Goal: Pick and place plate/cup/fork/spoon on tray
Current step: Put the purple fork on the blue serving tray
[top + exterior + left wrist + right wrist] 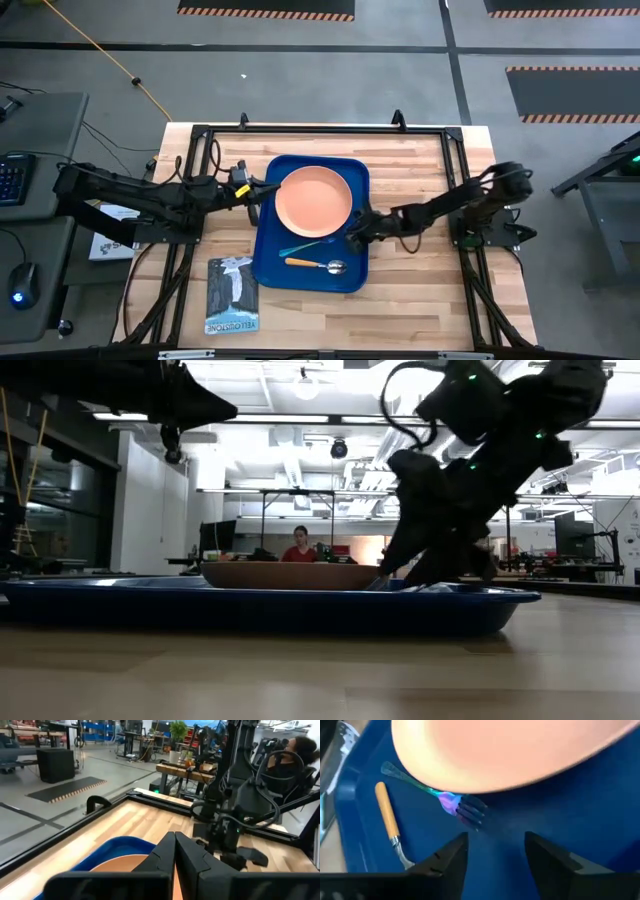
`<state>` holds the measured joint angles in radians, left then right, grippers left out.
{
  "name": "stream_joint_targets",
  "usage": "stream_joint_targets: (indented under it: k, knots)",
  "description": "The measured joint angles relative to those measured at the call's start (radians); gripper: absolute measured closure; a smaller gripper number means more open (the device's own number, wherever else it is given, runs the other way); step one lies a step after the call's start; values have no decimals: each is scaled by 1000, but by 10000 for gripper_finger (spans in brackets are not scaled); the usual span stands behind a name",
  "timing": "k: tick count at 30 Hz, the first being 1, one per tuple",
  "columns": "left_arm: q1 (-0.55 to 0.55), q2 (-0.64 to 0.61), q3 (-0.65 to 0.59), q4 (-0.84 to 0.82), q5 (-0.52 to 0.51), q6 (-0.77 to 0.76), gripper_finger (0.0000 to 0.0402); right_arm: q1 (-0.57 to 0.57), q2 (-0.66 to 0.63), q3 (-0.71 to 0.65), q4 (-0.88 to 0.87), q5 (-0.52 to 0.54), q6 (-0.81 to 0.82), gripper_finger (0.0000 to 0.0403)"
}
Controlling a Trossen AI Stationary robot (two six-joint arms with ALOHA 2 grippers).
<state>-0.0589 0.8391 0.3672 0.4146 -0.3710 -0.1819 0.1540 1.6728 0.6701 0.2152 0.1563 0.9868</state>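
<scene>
The blue tray (345, 275) lies at the table's middle. The salmon-pink plate (313, 197) rests on its far half. The light-blue fork (305, 246) lies on the tray floor just near of the plate, and all of it shows beside the plate's rim in the right wrist view (445, 800). The orange-handled spoon (315, 264) lies near of the fork. My right gripper (495, 857) is open and empty, low over the tray just right of the fork's tines (471, 812). My left gripper (174, 847) is shut and empty, raised over the tray's left rim (262, 190). No cup shows.
A grey-blue booklet (231, 295) lies on the table left of the tray, near the front edge. A black frame rail (320, 130) runs round the table. People sit in the room beyond (300, 545) (295, 755). Bare wood lies right of the tray.
</scene>
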Motion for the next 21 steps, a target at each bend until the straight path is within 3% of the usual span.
stream_joint_targets:
  k: [5, 11, 21]
  knots:
    - [-1, 0, 0, -9, 10, 2, 401, -6, 61, 57, -1, 8, -23, 190]
    - [-1, 0, 0, -16, 31, 2, 401, -10, 64, 70, -2, 24, 0, 190]
    - [-1, 0, 0, -20, 31, 2, 401, -10, 114, 70, 32, 31, 33, 281]
